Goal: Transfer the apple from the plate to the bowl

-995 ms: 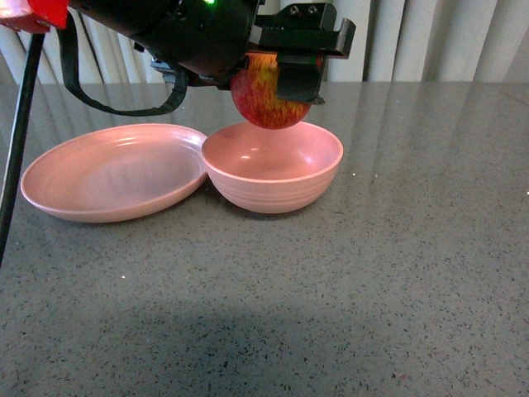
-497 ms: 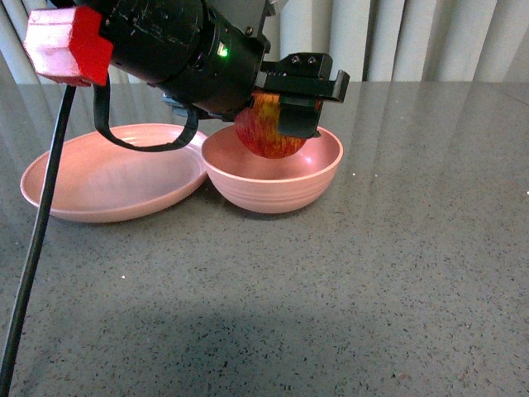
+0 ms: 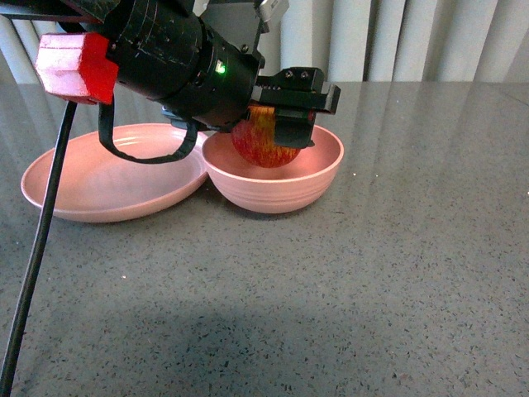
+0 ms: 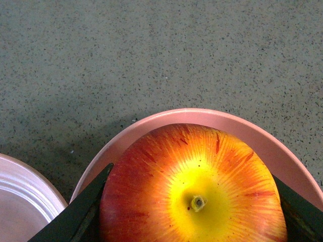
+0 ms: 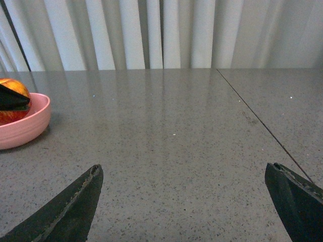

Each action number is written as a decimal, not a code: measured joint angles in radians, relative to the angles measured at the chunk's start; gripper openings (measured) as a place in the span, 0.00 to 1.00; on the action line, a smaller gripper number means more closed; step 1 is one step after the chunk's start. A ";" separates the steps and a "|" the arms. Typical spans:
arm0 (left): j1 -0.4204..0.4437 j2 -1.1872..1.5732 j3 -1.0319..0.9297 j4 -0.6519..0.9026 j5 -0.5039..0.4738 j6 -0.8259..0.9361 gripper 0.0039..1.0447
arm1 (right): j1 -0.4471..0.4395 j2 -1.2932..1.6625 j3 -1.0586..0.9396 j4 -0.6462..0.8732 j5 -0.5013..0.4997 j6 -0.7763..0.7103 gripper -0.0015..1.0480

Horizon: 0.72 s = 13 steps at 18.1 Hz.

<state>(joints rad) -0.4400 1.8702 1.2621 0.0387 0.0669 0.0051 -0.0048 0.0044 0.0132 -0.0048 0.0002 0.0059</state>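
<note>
The left gripper (image 3: pixel 276 126) reaches over from the left, and its black fingers (image 4: pixel 79 216) are clenched on the sides of the apple (image 3: pixel 258 147). The apple sits partly inside the bowl (image 3: pixel 273 194): its lower part is below the rim and its top is above it. Whether it touches the bowl's floor cannot be told. In the left wrist view the apple (image 4: pixel 194 186) shows its yellow stem dimple, with red streaks running out from it, and the bowl's rim (image 4: pixel 242 126) curves just behind it.

The plate (image 3: pixel 107 186) lies to the left of the bowl on the grey speckled table (image 3: pixel 372 273). Their rims meet or nearly meet, and the plate holds nothing.

The right gripper (image 5: pixel 186 214) hangs over bare table (image 5: pixel 176 151) to the right of the bowl (image 5: pixel 22 126), well apart from it. Its fingers (image 5: pixel 68 212) are spread wide and hold nothing. Pale curtains (image 5: pixel 151 30) hang behind the far edge of the table.
</note>
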 joint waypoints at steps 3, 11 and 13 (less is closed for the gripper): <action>0.000 0.007 0.000 0.003 0.001 -0.002 0.66 | 0.000 0.000 0.000 0.000 0.000 0.000 0.94; -0.002 0.007 0.000 0.006 0.008 -0.002 0.92 | 0.000 0.000 0.000 0.000 0.000 0.000 0.94; -0.002 0.007 0.000 0.006 0.009 -0.002 0.93 | 0.000 0.000 0.000 0.000 0.000 0.000 0.94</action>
<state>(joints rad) -0.4416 1.8774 1.2621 0.0452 0.0757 0.0029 -0.0048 0.0044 0.0132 -0.0048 0.0002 0.0059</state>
